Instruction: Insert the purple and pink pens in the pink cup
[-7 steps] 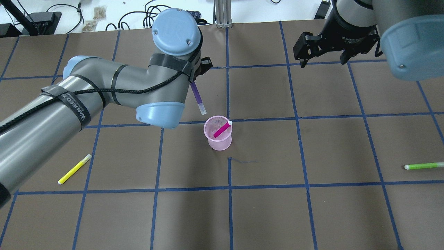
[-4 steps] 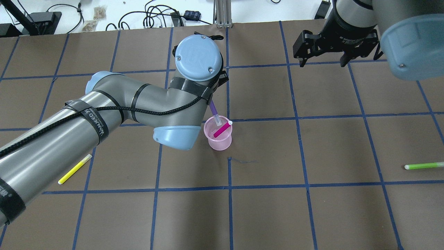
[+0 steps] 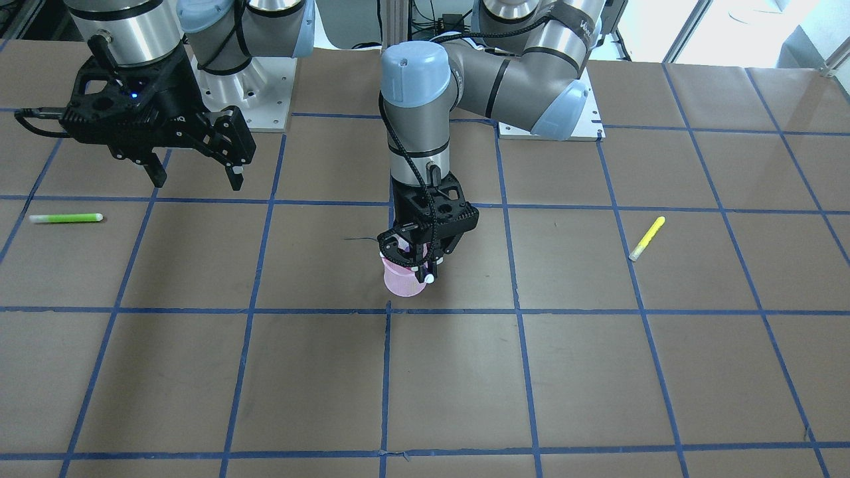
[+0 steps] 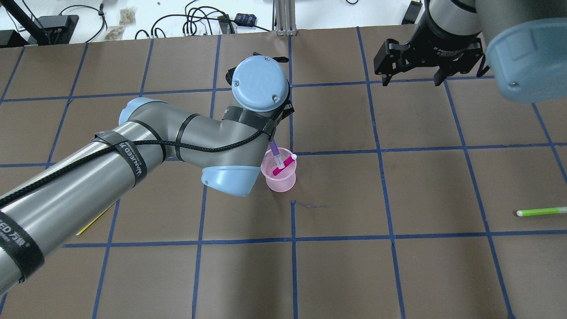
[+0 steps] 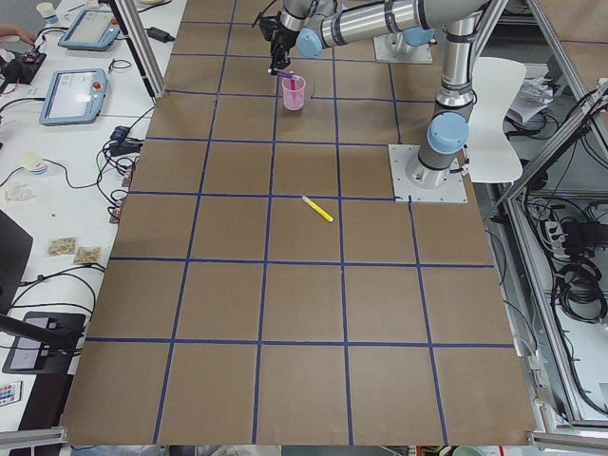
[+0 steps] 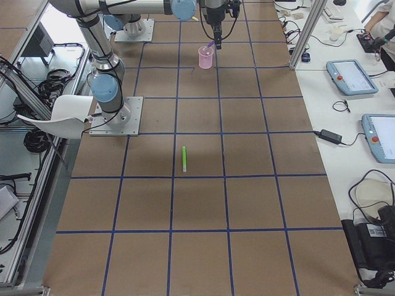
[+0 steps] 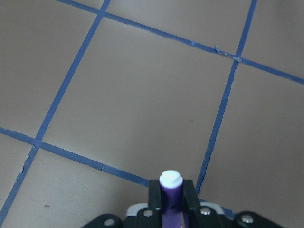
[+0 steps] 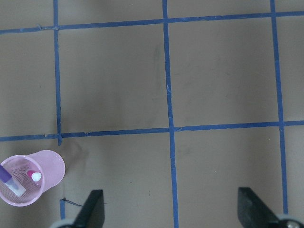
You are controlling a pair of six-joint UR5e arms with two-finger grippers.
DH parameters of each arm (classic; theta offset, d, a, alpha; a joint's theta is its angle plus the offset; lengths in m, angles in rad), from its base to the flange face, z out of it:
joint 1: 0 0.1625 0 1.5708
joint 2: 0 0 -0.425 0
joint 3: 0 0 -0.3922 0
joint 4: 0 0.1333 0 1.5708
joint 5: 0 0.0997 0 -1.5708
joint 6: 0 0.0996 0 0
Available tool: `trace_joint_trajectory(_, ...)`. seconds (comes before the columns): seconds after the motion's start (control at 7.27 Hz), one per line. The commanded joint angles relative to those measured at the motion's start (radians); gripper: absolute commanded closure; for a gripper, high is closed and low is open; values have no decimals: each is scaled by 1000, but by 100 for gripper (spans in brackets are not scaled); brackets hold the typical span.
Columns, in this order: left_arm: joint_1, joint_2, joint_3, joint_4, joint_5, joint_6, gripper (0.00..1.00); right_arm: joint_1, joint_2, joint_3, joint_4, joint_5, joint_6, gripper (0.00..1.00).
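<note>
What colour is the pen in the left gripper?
Purple, white-tipped; the pen shows best in the left wrist view.

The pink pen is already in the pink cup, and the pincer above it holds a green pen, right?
Not quite. The left pincer holds a purple pen, not a green one, as the overhead exterior view shows. The pink pen is indeed already in the pink cup.
</note>
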Motion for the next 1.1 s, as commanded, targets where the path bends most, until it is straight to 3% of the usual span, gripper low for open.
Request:
trace_joint_trajectory(0.0, 1, -13, -1, -1, -1, -2, 100, 0, -2, 0, 0, 0, 0, 0)
trace_joint_trajectory(0.41, 1, -33, -2, 0, -1, -3, 100, 0, -2, 2, 2, 0, -1, 0)
trace_joint_trajectory(0.69, 1, -42, -2, 0, 0, -3, 91, 0, -2, 2, 0, 0, -1, 0)
trace_joint_trajectory(0.96, 0, -42, -2, 0, 6, -3, 34, 0, -2, 2, 2, 0, 0, 0)
